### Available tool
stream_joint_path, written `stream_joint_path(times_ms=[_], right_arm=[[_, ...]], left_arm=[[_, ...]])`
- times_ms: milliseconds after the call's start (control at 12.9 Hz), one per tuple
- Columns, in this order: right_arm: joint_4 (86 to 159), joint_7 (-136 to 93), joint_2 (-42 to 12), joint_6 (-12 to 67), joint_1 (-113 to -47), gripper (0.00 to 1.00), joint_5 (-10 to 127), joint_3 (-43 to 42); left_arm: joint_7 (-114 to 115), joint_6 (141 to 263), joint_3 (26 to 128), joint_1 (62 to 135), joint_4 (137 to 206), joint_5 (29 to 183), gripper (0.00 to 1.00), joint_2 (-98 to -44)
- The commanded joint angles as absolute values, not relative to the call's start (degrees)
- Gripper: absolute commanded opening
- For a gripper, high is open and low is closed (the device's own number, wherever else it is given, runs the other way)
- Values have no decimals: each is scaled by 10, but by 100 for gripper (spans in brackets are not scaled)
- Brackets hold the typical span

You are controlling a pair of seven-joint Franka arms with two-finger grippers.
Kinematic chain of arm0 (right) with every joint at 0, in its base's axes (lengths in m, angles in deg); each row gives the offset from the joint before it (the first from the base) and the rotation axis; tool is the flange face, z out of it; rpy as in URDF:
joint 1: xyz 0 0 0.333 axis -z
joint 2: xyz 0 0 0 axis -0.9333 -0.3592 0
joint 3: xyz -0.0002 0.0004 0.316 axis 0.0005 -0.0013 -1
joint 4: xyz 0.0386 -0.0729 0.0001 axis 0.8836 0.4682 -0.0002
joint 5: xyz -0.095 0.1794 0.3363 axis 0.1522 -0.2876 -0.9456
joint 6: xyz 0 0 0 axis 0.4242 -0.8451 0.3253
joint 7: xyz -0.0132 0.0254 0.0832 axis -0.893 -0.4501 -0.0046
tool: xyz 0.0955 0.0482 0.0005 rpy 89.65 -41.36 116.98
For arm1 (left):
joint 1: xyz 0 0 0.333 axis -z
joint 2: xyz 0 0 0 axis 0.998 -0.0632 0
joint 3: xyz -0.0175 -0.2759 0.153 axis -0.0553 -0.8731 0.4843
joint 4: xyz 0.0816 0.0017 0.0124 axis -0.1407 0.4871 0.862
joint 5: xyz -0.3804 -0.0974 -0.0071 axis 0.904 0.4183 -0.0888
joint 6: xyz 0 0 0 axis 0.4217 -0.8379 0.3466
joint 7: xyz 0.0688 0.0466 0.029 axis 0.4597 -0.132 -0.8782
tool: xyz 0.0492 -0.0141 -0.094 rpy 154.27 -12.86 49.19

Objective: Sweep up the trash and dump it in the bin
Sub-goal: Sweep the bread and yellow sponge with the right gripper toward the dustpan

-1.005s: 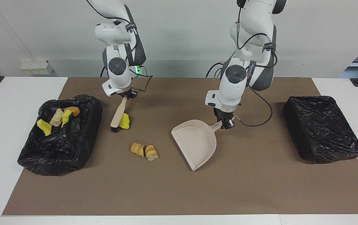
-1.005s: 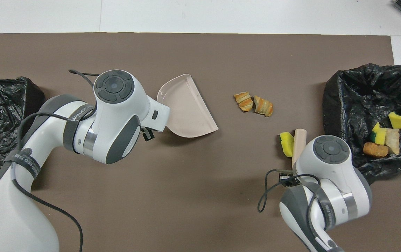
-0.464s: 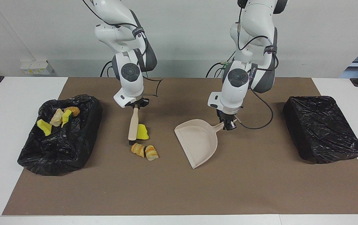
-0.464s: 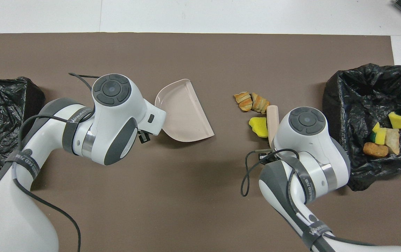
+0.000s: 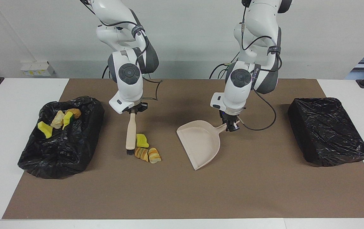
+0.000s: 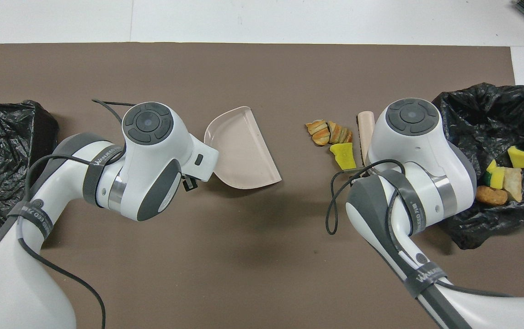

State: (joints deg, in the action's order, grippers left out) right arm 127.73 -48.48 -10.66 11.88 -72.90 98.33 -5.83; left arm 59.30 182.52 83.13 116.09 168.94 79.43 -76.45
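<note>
Near the middle of the counter, on the brown mat, the loose trash sits in one tight cluster: a yellow sponge bit and, touching it on the side farther from the robots, two bread chunks. Other pieces already lie in the black bag-lined bin toward the right arm's end. A second black-bagged bin stands at the left arm's end.

The right claw is clenched on the handle of the beige brush, whose bristles are down just beside the cluster. The left claw is clamped on the handle of the beige dustpan, whose open lip faces the cluster but stands well apart from it.

That gap is the main risk. A long push across bare mat gives three separate lumps room to fan out, and the brush head looks narrower than the cluster. The sponge bit, nearer the robots than the chunks, could slide off along the handle side. The rounded chunks may roll past the pan's mouth.

If the lip does not sit flat on the mat, pieces could jam against it or slip under it. A hard stroke could also knock the pan askew in its grip. Later, a tilted pan could spill its load on the way to a bin.
</note>
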Motion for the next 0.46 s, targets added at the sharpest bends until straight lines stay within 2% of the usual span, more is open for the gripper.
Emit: stream_joint_path(times_ms=[0,155,387], right_arm=[[1313,-467,-104,144,-698,0,1002,-63],[1366,-467,-97,201,-697,0,1002,-62],[1349,-464,-120,234,-705,0,1004,-63]], left_arm=[[595,1840,833,1165,1719,783,0,-741],[595,1840,833,1165,1720,783,0,-741],[594,1841,833,1165,1724,783,0,-740]])
